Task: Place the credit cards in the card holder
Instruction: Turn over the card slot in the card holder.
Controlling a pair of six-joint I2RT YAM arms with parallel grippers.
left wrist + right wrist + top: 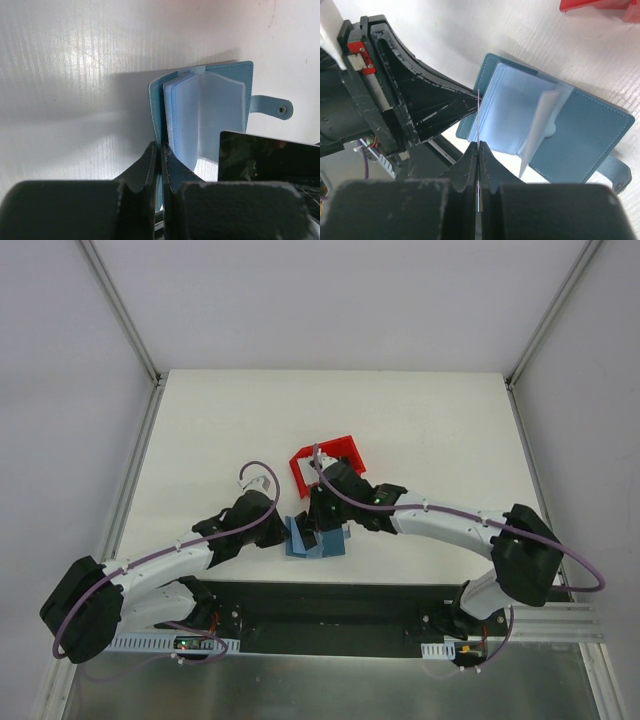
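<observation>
The teal-blue card holder (318,546) lies open near the table's front edge, its clear pockets fanned up (210,115). My left gripper (161,145) is shut on the edge of its left cover and holds that cover up at a slant; it also shows in the top view (290,532). My right gripper (478,145) is shut on one thin credit card (478,117), seen edge-on, with its far end at the holder's (590,135) left pockets. In the left wrist view the card's face looks dark (265,157). My right gripper (322,520) hangs just above the holder. Other cards are hidden.
A red plastic bin (340,452) stands just behind the holder and the right gripper; its corner shows in the right wrist view (600,5). The black base plate (330,605) runs along the near edge, close in front of the holder.
</observation>
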